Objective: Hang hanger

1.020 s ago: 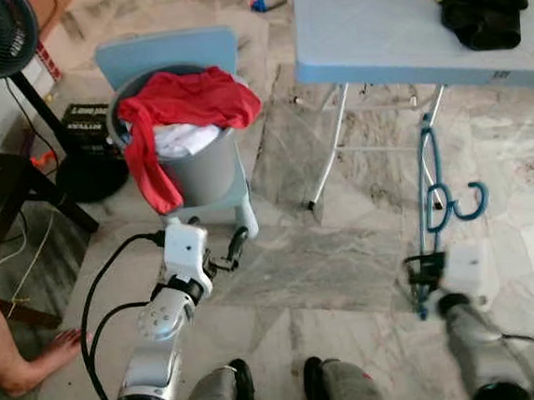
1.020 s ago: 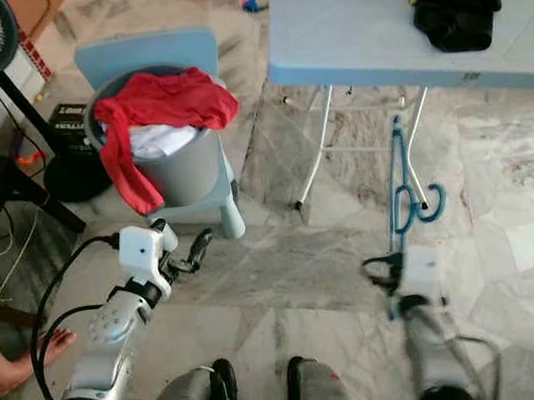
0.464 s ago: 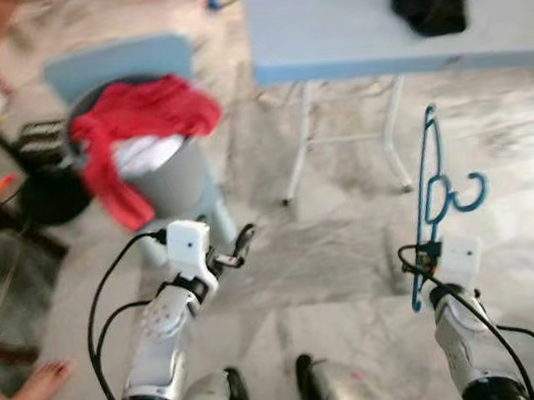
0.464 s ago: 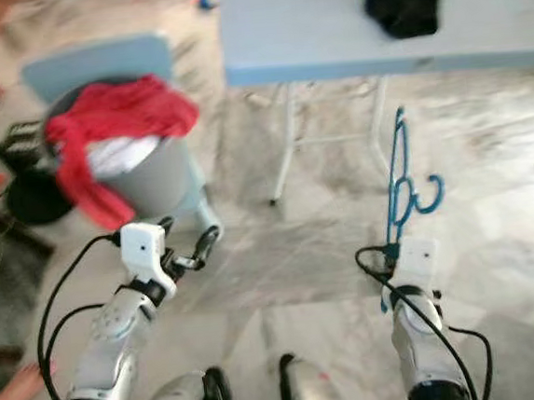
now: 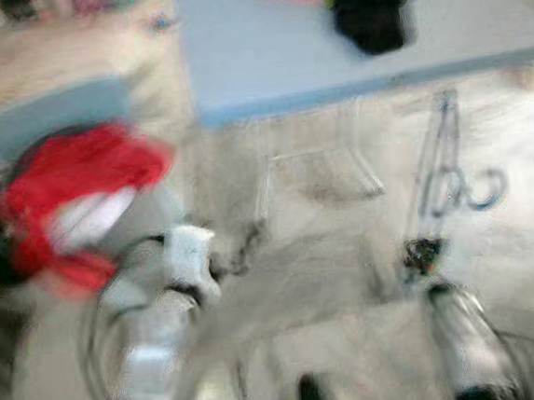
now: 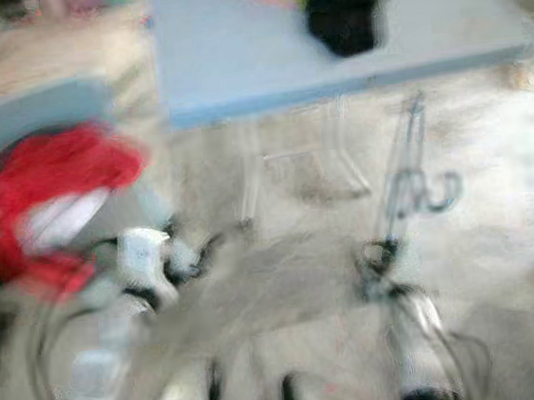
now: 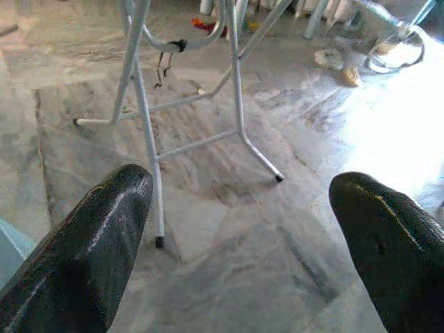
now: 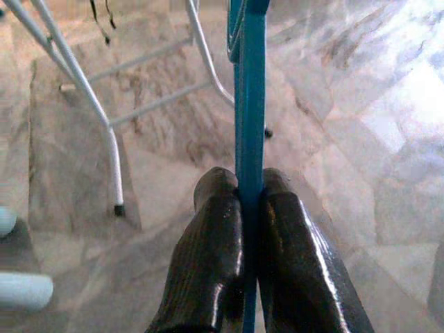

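Carrying the blue hanger [image 8: 248, 104] pinched tight in my right gripper [image 8: 250, 208], upright for hanging; left gripper [image 7: 239, 229] spread wide, empty.

A pale blue surface [image 5: 264, 60] on white metal legs [image 7: 142, 132] carries dark clothing [image 5: 369, 8]; marble floor [image 7: 229, 208] below.

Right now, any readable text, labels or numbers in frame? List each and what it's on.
None readable.
Head views are motion-blurred: nothing legible on the blue table, the clothes or the bucket.
Wrist views show no print on the blue hanger held by the right gripper, nor on the floor or table legs.
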`<state>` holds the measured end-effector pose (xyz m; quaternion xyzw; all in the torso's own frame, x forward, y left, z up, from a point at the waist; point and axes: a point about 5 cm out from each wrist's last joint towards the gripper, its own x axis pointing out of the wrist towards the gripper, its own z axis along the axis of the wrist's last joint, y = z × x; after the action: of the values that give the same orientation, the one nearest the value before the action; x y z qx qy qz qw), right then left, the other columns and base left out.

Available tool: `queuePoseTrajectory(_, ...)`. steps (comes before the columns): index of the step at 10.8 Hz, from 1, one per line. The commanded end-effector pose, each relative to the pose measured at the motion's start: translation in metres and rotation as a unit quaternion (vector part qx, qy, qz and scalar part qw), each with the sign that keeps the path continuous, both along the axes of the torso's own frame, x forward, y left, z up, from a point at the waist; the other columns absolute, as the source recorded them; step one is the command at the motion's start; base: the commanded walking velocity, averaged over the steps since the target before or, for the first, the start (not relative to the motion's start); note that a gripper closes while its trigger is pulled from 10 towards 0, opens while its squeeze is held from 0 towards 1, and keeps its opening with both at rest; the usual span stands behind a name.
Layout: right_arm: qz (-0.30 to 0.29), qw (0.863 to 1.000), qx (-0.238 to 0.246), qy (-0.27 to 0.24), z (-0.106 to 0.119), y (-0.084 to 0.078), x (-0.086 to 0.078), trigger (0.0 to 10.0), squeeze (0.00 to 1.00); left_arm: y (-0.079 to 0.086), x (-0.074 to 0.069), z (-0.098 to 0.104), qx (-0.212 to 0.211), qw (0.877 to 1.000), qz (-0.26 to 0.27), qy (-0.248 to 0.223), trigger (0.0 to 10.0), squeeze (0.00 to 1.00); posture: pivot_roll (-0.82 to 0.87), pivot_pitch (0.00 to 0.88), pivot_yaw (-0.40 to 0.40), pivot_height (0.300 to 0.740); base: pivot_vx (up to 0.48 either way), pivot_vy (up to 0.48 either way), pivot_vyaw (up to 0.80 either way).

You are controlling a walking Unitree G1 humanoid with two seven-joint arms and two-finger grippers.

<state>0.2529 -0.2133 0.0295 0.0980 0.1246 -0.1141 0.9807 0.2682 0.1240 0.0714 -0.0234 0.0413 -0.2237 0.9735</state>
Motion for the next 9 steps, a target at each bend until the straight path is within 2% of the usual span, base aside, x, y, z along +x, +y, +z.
queuePoseTrajectory(1, -0.019, 1.000, -0.009, 0.009, -0.003, -0.011, -0.007, 10.0, 0.00, -0.009, -0.003, -0.002, -0.002, 1.000, -0.008, 0.006, 10.0, 0.00, -0.02, 0.186, -0.004, 0.740, 0.326, 0.000, -0.80)
queuePoseTrajectory(3, -0.022, 1.000, 0.001, -0.003, -0.001, -0.012, -0.010, 10.0, 0.00, 0.000, -0.009, -0.009, 0.029, 0.998, 0.052, 0.000, 10.0, 0.00, -0.01, 0.168, -0.032, 0.740, 0.000, 0.000, -0.80)
queuePoseTrajectory(4, 0.015, 0.999, -0.018, -0.026, 0.009, -0.008, -0.006, 10.0, 0.00, 0.019, -0.010, -0.002, 0.061, 0.988, 0.133, -0.047, 10.0, 0.00, 0.01, 0.163, -0.062, 0.740, 0.000, 0.000, -0.58)
queuePoseTrajectory(5, 0.033, 0.999, -0.029, -0.027, 0.011, -0.007, -0.002, 10.0, 0.00, 0.041, -0.011, 0.005, 0.092, 0.968, 0.219, -0.083, 10.0, 0.00, 0.03, 0.167, -0.080, 0.740, 0.000, 0.000, 0.00)
queuePoseTrajectory(6, 0.051, 0.998, -0.038, -0.030, 0.012, -0.003, 0.001, 10.0, 0.00, 0.059, -0.019, 0.020, 0.151, 0.945, 0.253, -0.140, 10.0, 0.00, 0.03, 0.172, -0.083, 0.740, 0.000, 0.000, 0.00)
queuePoseTrajectory(7, 0.055, 0.997, -0.040, -0.030, 0.013, -0.002, 0.003, 10.0, 0.00, 0.067, -0.028, 0.035, 0.189, 0.927, 0.262, -0.191, 10.0, 0.00, 0.04, 0.173, -0.085, 0.740, 0.000, 0.000, 0.00)
queuePoseTrajectory(8, 0.057, 0.997, -0.039, -0.031, 0.014, -0.001, 0.005, 10.0, 0.00, 0.071, -0.033, 0.036, 0.223, 0.914, 0.268, -0.208, 10.0, 0.00, 0.04, 0.177, -0.084, 0.740, 0.000, 0.000, 0.00)
queuePoseTrajectory(9, 0.060, 0.997, -0.039, -0.032, 0.014, 0.000, 0.006, 10.0, 0.00, 0.061, -0.028, 0.008, 0.127, 0.963, 0.219, -0.097, 10.0, 0.00, 0.04, 0.180, -0.075, 0.740, 0.000, 0.000, 0.00)
